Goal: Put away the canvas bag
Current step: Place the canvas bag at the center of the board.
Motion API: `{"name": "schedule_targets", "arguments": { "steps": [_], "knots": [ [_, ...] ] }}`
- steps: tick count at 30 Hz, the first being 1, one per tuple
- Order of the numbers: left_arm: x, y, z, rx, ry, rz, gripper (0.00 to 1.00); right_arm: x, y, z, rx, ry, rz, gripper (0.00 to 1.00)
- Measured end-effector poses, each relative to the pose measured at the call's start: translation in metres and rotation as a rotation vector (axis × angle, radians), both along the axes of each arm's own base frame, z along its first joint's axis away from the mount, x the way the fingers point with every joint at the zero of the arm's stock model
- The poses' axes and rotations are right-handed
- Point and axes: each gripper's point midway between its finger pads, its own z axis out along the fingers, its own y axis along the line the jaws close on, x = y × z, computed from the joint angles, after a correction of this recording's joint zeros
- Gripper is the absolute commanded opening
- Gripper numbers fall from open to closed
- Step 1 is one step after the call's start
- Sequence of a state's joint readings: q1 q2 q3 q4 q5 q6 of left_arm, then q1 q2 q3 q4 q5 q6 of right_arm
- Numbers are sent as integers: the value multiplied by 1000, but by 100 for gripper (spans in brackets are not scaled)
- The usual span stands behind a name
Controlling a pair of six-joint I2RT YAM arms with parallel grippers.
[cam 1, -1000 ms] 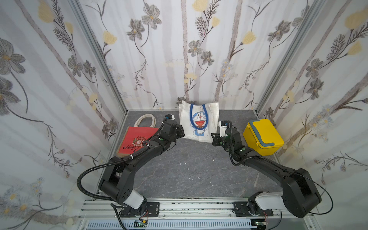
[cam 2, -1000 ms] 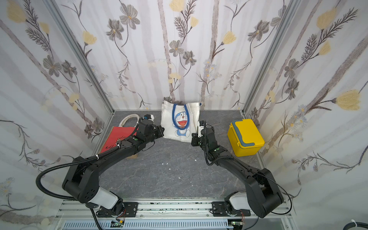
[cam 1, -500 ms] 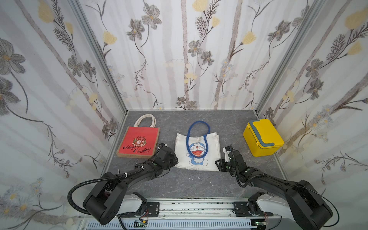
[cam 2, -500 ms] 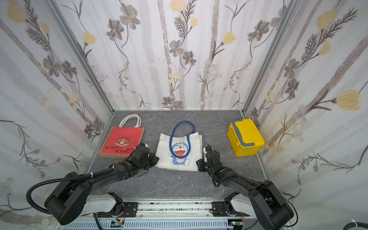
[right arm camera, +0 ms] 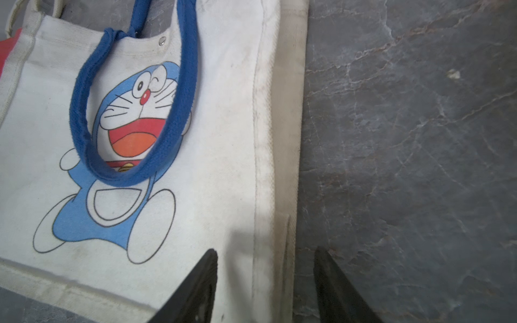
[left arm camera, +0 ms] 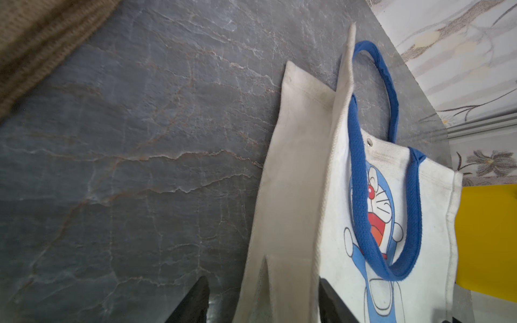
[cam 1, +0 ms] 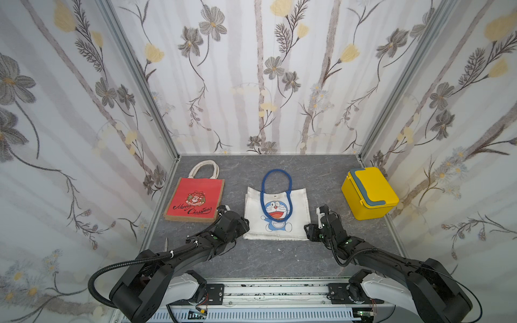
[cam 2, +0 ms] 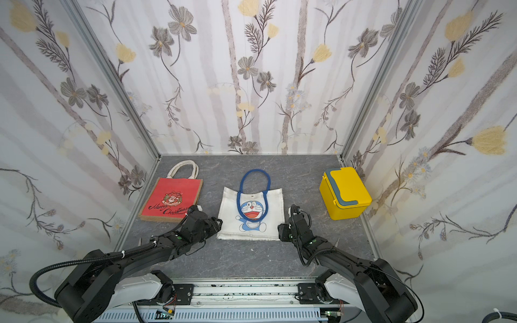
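Left wrist view, nearest items first.

Item 1: left gripper, jaws parted to a middling gap, straddling the side fold of the canvas bag without pinching it.

Item 2: right gripper, jaws likewise parted, set over the opposite side seam near the bottom corner. Nothing is held.

Item 3: canvas bag, white with a cartoon cat print, lying flat on the grey stone-pattern table, mid-floor, between the two grippers. Its blue handle lies loose, one loop across the print and the other out toward the back wall.

Risks, as judged: a closing jaw may catch only the top layer of the fold, so the bag gapes or twists when lifted. Unequal pulls from the two sides would skew it. A dangling handle could drag or snag.

Item 4: red Christmas bag, flat, near the left gripper. A sideways sweep could nudge its corner.

Item 5: yellow lunch box, lid shut, off to the right gripper's side, not touching. It bounds travel there.

Item 6: floral walls on three sides. No storage place is evident.
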State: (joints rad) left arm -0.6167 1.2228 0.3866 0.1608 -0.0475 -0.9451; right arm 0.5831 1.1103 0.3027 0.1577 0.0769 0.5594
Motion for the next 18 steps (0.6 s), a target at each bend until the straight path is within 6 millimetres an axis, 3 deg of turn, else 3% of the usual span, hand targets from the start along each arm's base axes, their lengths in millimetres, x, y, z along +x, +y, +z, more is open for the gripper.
{"name": "schedule_targets", "arguments": {
  "steps": [4, 5, 6, 7, 11, 15, 18],
  "knots": [
    [6, -3, 10, 16, -22, 4, 48, 0, 11, 15, -70, -107, 64, 64],
    [11, -4, 19, 22, -44, 8, 48, 1, 14, 20, -89, -140, 74, 71],
    [16, -5, 28, 32, -66, 8, 48, 4, 14, 26, -105, -171, 76, 96],
    [23, -6, 40, 33, -89, 20, 48, 8, 13, 34, -117, -206, 66, 100],
    [46, -11, 79, 58, -175, 36, 49, 21, 13, 66, -139, -320, 45, 100],
    [56, -20, 93, 47, -201, 21, 26, 31, 22, 93, -153, -416, 87, 99],
    [61, -38, 91, -24, -200, -4, 19, 41, 30, 94, -178, -440, 120, 84]
  ]
}}
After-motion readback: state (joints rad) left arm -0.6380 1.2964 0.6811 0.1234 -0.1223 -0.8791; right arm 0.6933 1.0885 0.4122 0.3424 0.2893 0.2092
